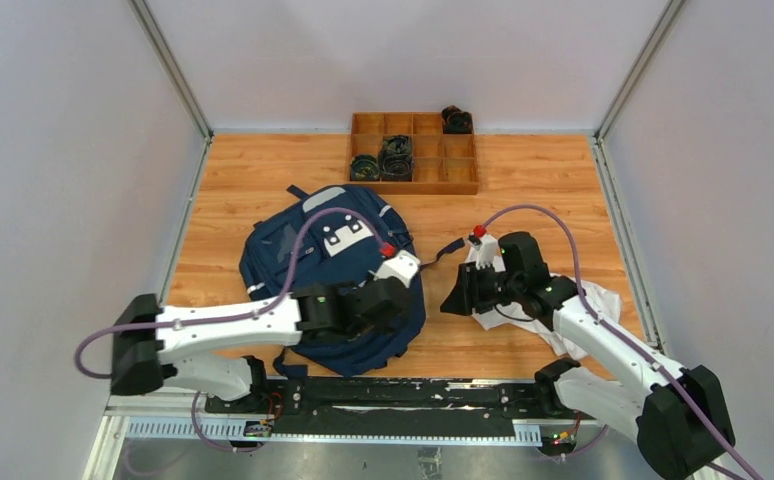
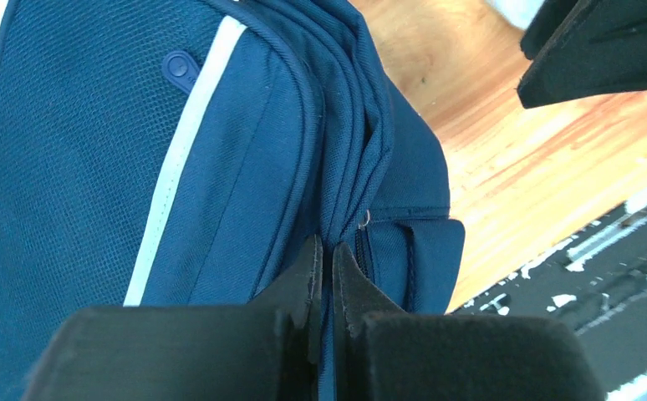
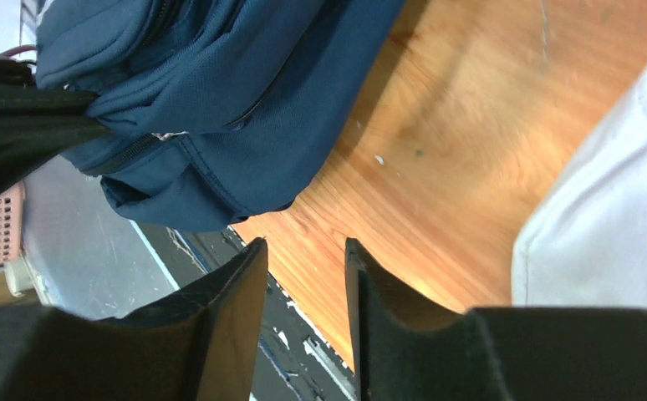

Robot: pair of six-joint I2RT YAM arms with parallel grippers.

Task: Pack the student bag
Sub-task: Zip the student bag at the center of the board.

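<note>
The student bag (image 1: 313, 270) is a navy backpack with light stripes and a grey-white patch, lying flat on the wooden table left of centre. My left gripper (image 1: 410, 292) reaches over its right edge. In the left wrist view the left gripper (image 2: 326, 246) is shut on a fold of the bag (image 2: 94, 150) beside a zipper. My right gripper (image 1: 450, 302) hovers just right of the bag. In the right wrist view that gripper (image 3: 303, 244) is open over the table's near edge with nothing between its fingers. The bag (image 3: 220, 83) is at upper left there.
A white cloth (image 1: 583, 310) lies under the right arm and shows again as white cloth (image 3: 613, 225). A wooden compartment tray (image 1: 458, 185) with dark round items stands at the back. A black rail (image 1: 403, 392) runs along the near edge.
</note>
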